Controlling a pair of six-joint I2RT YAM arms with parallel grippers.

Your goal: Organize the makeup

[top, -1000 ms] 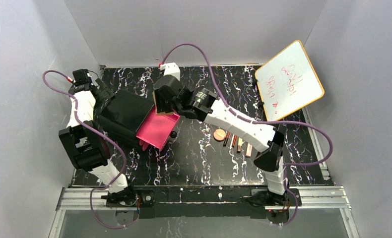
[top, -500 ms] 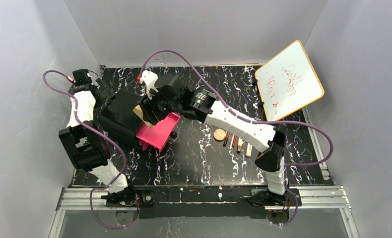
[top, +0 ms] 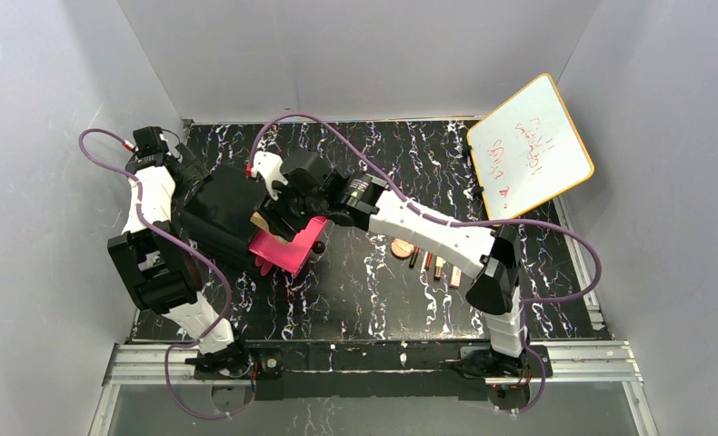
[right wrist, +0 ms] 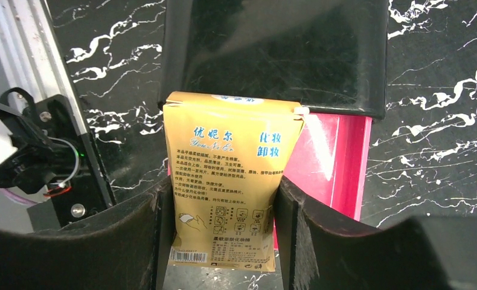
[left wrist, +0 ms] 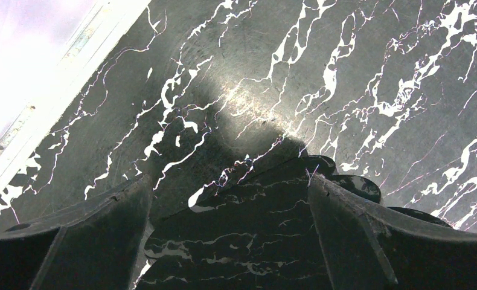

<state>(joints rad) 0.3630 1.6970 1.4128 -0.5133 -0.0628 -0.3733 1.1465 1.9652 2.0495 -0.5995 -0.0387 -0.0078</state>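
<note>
a: where is the yellow packet [right wrist: 224,145]?
b: clamped between the fingers of the right gripper [right wrist: 223,184], printed face toward the wrist camera. its far end reaches the front edge of the black box [right wrist: 272,54], and it sits over the left part of the pulled-out pink drawer [right wrist: 336,163]. i can't tell whether it touches the drawer floor.
a: and the left gripper [left wrist: 224,181]?
b: it's behind the box, at the left side of the table [top: 364,291]. its fingers stand wide apart with a glossy dark shape between them. i can't tell if they press on it.
a: the rest of the makeup?
b: it's on the table, right of the drawer. there's a round peach compact [top: 402,247], with thin pencils [top: 419,259] and a tan stick [top: 454,275] lying side by side just beside it. the whiteboard [top: 530,147] leans at the far right corner.
</note>
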